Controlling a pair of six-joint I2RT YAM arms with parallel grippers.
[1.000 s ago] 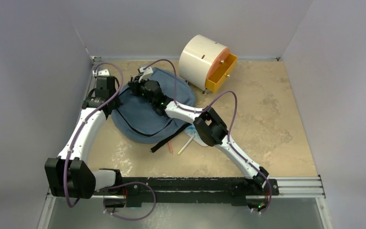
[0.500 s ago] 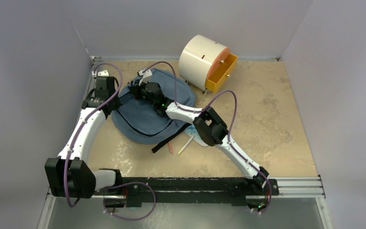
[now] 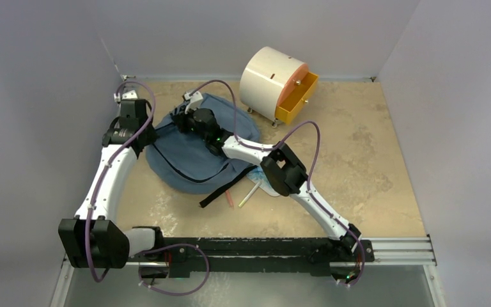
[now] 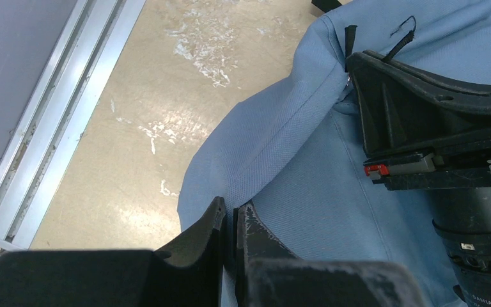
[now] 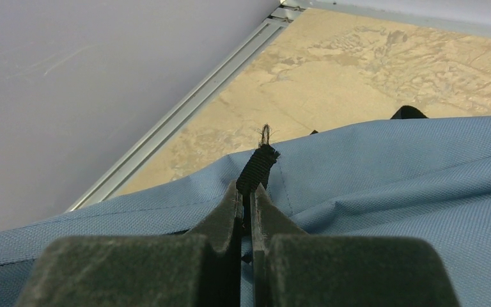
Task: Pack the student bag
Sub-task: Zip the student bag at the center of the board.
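Note:
The slate-blue student bag [image 3: 192, 163] lies flat at the back left of the table. My left gripper [image 3: 149, 132] is at its left edge, shut on a raised fold of the blue fabric [image 4: 275, 160]; the jaws [image 4: 234, 214] pinch that ridge. My right gripper [image 3: 181, 119] is at the bag's far edge, shut on a short black webbing tab [image 5: 259, 167] that sticks out between the fingertips [image 5: 248, 192]. The bag fabric [image 5: 390, 179] is pulled taut between the two grippers. The right gripper's body shows in the left wrist view [image 4: 435, 109].
A cream cylindrical cabinet [image 3: 270, 78] with an open orange drawer [image 3: 297, 99] stands right of the bag. A black strap [image 3: 220, 190], a pink pen [image 3: 229, 198], a white pen [image 3: 247, 196] and a blue-white item [image 3: 260, 181] lie by the right forearm. The left wall is close.
My left gripper has moved slightly up and left with the fabric. The right gripper has stayed on the tab.

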